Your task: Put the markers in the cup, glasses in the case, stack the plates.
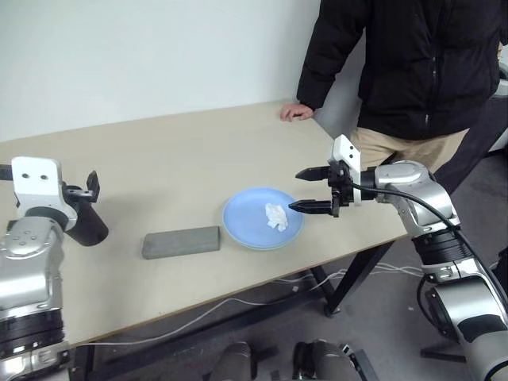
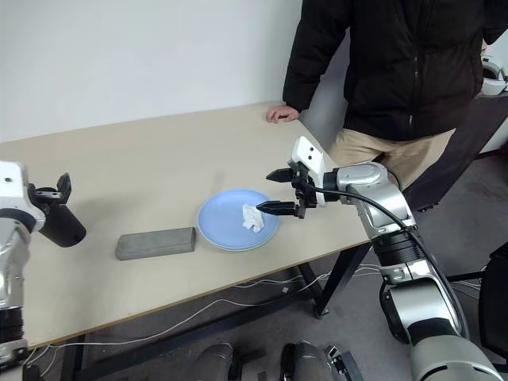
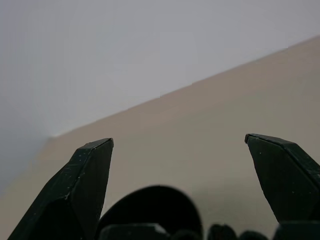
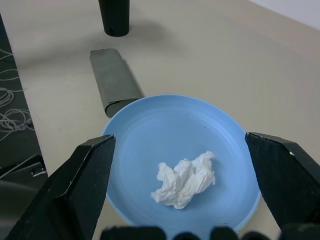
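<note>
Both hands stand wide open and hold nothing: my left hand (image 1: 83, 190) sits just over the cup (image 1: 86, 222) near the worktop's left edge, my right hand (image 1: 312, 189) hovers beside the blue plate (image 1: 246, 218) near the front edge. I judge the crumpled tissue (image 1: 275, 216) should come off that plate first, keeping clear of the case (image 1: 181, 241) just beside it; a person's hand (image 1: 295, 113) rests on the worktop's (image 1: 175, 151) far right corner.

Plate (image 1: 254, 222) sits near the table's (image 1: 175, 151) front edge, right of centre, with a crumpled tissue (image 1: 275, 216) lying in it. Case (image 1: 181, 242) lies flat just left of the plate, cup (image 1: 87, 224) upright further left near the table's left end. Person's hand (image 1: 296, 112) rests on the far right corner.
</note>
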